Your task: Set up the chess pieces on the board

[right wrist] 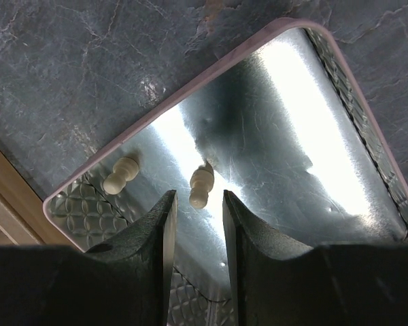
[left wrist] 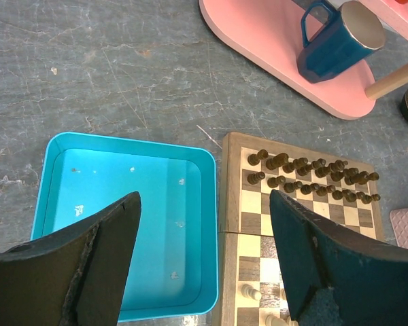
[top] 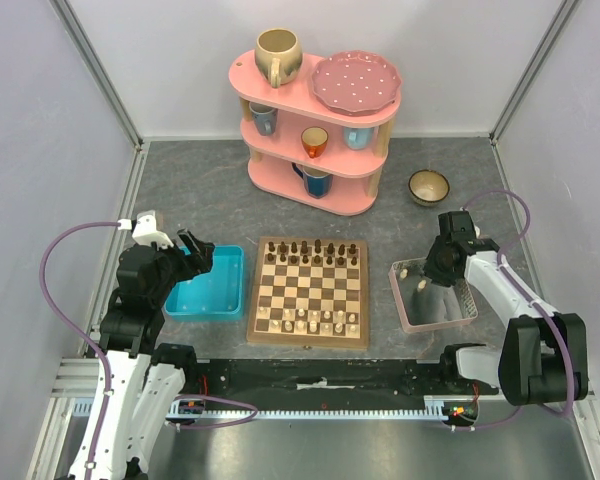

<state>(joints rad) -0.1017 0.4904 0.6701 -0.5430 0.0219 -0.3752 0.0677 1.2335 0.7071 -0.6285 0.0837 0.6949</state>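
The board [top: 254, 300] lies at the table's centre, with dark chessmen [top: 310, 250] on its two far rows and several cream chess pieces [top: 315, 322] on its near rows. To its right is a clear pink-rimmed tray [right wrist: 156, 112] holding two cream pieces, both standing upright. One piece [right wrist: 120, 175] stands by the rim. The other piece [right wrist: 201, 186] stands just beyond the tips of my right gripper [right wrist: 198, 195], which is open, low over the tray and touching nothing. My left gripper [left wrist: 204, 204] hangs open and empty over the turquoise tray's back edge.
The turquoise tray [left wrist: 129, 139] sits against the board's left side and holds only specks. A pink three-tier shelf [top: 315, 130] with mugs and a plate stands behind the board. A small bowl [top: 428, 186] sits at the back right. Enclosure walls close in the table.
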